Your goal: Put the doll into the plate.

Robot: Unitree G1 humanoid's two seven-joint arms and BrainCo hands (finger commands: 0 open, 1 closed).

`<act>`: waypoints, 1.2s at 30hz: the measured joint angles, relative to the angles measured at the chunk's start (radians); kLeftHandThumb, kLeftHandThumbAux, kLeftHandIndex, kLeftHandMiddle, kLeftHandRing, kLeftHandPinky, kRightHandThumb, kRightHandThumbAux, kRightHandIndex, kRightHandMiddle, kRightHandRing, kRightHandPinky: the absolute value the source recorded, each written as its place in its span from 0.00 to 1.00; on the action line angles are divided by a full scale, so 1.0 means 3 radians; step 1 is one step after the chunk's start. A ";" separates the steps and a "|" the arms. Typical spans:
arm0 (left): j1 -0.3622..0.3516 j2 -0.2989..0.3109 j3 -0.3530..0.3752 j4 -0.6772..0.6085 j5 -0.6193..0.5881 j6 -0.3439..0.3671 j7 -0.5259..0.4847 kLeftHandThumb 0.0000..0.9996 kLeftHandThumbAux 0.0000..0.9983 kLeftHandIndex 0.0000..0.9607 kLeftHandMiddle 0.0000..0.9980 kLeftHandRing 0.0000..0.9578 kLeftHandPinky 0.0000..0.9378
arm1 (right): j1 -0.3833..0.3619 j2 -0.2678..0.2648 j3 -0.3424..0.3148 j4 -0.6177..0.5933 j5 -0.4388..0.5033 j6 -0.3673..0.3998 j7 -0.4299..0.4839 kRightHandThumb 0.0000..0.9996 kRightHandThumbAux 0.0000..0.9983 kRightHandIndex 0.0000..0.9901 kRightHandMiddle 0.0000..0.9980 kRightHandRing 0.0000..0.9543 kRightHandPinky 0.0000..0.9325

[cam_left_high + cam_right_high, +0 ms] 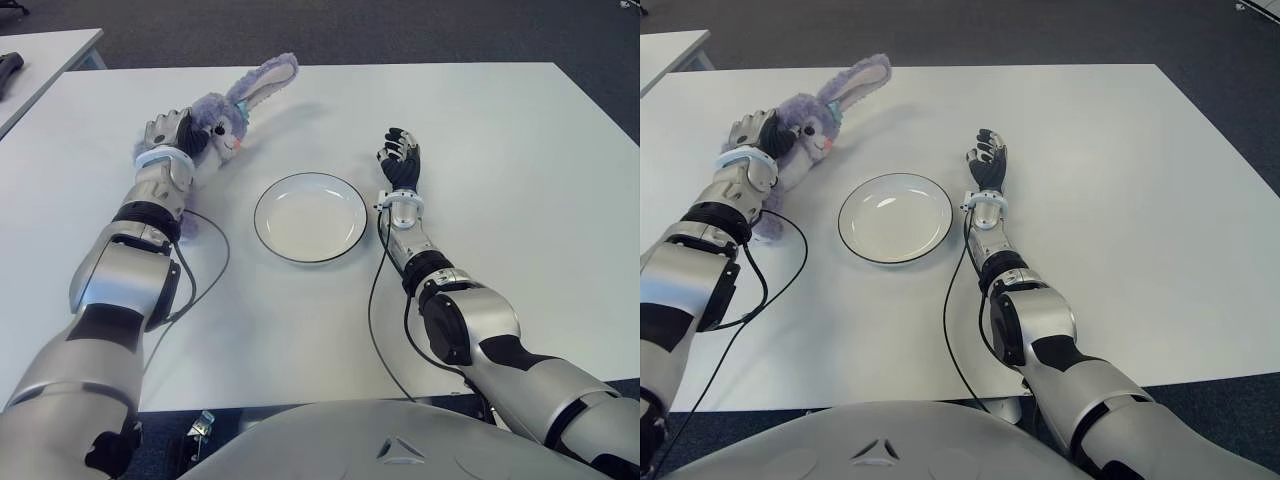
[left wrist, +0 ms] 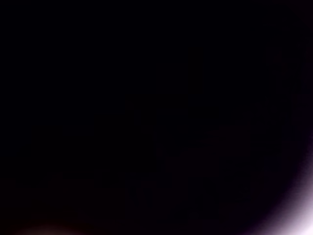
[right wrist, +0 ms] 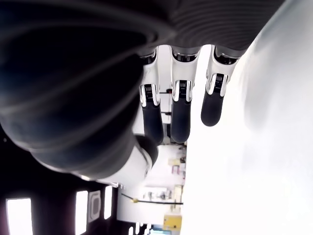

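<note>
A: Looking at the head views, you find the doll [image 1: 235, 112], a purple plush rabbit, lying on the white table [image 1: 500, 150] at the far left, with its long ears pointing away from the robot.

B: Is the left hand [image 1: 172, 135] on it?

A: Yes. The left hand lies over the body of the doll, just behind the head, and its dark fingers press into the plush. You can say it is closed around the doll. The left wrist view is almost all black, so it tells you nothing more about the grip.

B: And the plate [image 1: 310, 217]?

A: It is white with a dark rim, it stands near the middle of the table between the two arms, and nothing is in it. The doll is apart from it, up and to the left.

B: What about the right hand [image 1: 401, 160]?

A: It shows just to the right of the plate. In the right wrist view you see the fingers [image 3: 180, 117] stretched out and a little apart, and they hold nothing. Black cables [image 1: 375, 300] run along both forearms on the table.
</note>
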 measured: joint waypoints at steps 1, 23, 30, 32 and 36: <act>-0.0001 0.0008 0.0000 0.0000 0.0000 -0.0004 0.0000 1.00 0.66 0.50 0.48 0.42 0.54 | 0.0000 0.0000 0.0000 0.0000 0.0000 0.0000 0.0003 0.62 0.91 0.23 0.26 0.25 0.23; -0.0111 0.0218 -0.0177 0.0033 0.0044 -0.0085 -0.0001 1.00 0.66 0.48 0.48 0.42 0.55 | -0.0002 0.0001 0.0001 -0.0009 -0.0001 -0.0001 0.0008 0.63 0.89 0.25 0.28 0.27 0.26; -0.0151 0.0294 -0.0257 0.0035 0.0056 -0.0124 -0.0001 1.00 0.66 0.48 0.52 0.46 0.47 | -0.0002 0.0001 0.0003 -0.0013 -0.0002 -0.0001 0.0000 0.62 0.90 0.24 0.29 0.27 0.24; -0.0155 0.0303 -0.0265 0.0035 0.0056 -0.0135 -0.0001 1.00 0.66 0.48 0.47 0.43 0.55 | -0.0002 0.0001 0.0003 -0.0015 -0.0002 -0.0001 -0.0006 0.62 0.90 0.24 0.28 0.27 0.24; -0.0157 0.0315 -0.0283 0.0030 0.0060 -0.0180 0.0016 1.00 0.66 0.48 0.45 0.44 0.53 | -0.0002 0.0001 0.0003 -0.0018 -0.0002 -0.0001 -0.0017 0.62 0.90 0.24 0.28 0.26 0.23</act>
